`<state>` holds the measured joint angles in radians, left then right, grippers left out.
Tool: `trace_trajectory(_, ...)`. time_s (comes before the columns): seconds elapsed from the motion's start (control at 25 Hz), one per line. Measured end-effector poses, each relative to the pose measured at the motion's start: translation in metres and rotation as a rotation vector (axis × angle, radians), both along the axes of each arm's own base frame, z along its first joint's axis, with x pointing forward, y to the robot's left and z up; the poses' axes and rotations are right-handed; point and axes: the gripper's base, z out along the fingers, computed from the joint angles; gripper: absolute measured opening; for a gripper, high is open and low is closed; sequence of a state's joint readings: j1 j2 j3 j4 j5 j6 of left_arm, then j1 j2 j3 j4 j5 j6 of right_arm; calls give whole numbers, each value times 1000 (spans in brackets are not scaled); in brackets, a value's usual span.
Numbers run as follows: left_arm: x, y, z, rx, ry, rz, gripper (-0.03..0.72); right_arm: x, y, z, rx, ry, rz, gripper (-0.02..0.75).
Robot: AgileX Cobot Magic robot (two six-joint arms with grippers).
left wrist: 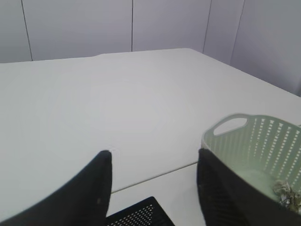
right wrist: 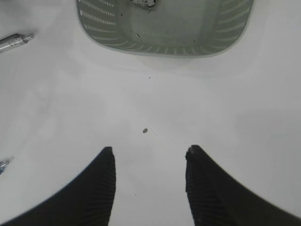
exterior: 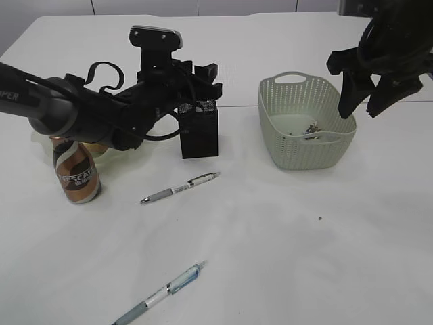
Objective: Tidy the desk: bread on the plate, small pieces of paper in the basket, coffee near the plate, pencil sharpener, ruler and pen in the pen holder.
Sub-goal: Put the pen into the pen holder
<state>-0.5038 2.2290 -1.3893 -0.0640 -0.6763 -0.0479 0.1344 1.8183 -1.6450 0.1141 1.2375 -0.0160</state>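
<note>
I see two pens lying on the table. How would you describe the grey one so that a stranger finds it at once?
Start from the black mesh pen holder near the middle of the white table. Just in front of it lies the grey pen, slanting, its tip toward the coffee bottle. The other pen is clear and blue and lies at the table's front edge.

Lab-like test room, bare white table (exterior: 284, 257), plain grey wall panels (left wrist: 75, 26)

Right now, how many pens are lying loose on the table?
2. A grey pen lies in front of the black pen holder; a blue-tinted pen lies near the front table edge. Others may already sit unseen inside the holder or behind the left arm.
</note>
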Motion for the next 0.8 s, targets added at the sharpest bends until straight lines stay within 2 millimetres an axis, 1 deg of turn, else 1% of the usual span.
trace_trajectory(0.12,0,1,-1,-8,12,12,450,0,0,0,0,0,2,356)
trace_trajectory(0.32,-1,0,-4,24,55,-1,461,0,0,0,-3,-2,12,355)
trace_trajectory(0.44,-4,-1,3,78,73,-37,461,0,0,0,-3,-2,14,355)
trace_trajectory(0.68,-13,-1,45,157,36,-94,459,0,0,0,-4,-2,17,355)
trace_trajectory(0.8,-19,3,61,210,71,-103,458,0,0,0,-4,-3,18,355)
